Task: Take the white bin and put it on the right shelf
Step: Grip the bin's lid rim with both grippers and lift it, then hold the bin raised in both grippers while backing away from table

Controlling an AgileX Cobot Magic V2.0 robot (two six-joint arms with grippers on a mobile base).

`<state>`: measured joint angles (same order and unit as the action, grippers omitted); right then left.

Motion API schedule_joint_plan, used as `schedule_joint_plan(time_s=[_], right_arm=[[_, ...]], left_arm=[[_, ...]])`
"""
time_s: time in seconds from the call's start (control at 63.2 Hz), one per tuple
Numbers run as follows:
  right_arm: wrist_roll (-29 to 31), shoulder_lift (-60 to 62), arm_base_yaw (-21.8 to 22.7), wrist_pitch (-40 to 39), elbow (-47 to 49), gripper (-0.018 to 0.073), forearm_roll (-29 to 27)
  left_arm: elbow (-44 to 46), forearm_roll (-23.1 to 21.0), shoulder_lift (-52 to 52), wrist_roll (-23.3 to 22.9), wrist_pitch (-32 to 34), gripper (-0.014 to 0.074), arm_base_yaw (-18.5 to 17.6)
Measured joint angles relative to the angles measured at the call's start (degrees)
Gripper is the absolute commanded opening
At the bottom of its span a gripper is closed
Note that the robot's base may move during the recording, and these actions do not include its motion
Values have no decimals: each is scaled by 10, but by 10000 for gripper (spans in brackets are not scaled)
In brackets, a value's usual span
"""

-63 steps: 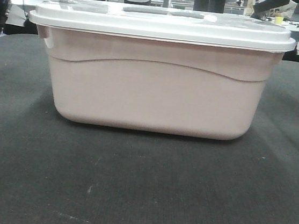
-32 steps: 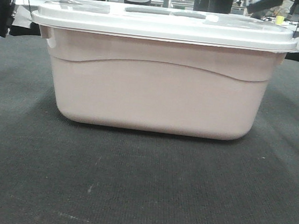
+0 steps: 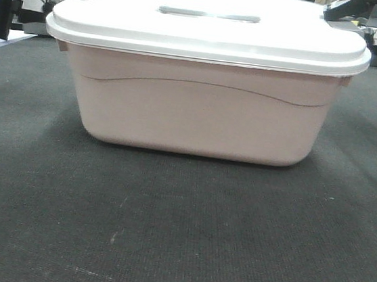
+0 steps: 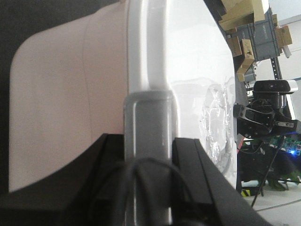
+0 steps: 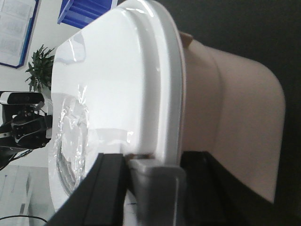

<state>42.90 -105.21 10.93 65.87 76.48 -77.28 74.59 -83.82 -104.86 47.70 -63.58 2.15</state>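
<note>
— How do the left jaws look up close?
— Two flat, matte-black slabs with straight inner edges. Thin black cables (image 4: pixel 141 186) loop in arcs at their base.
— And the right jaws?
— The same matte black, blocky and square-cornered.
— What about the arms from further off?
— The right arm (image 4: pixel 263 120) is a cluster of black, angular housings with a black-and-pale camera bar (image 4: pixel 275 86) on top. The left arm (image 5: pixel 26 129) matches it, a black body under a white-topped left camera (image 5: pixel 19 97). From the front, both arms show only as black links at the upper corners. Screws and markings are too small to tell.
</note>
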Motion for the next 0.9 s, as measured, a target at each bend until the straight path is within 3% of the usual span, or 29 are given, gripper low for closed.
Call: schedule_joint_plan(time_s=[0.38, 0.649, 0.902], right_arm=[[13, 102, 4, -16, -1, 62, -27], [26, 183, 8, -34, -2, 62, -82], [46, 226, 15, -63, -2, 62, -146]], left_arm=[[72, 0, 48, 8, -3, -125, 1], [99, 0, 128, 5, 11, -125, -2], [124, 5, 203, -9, 44, -126, -28]])
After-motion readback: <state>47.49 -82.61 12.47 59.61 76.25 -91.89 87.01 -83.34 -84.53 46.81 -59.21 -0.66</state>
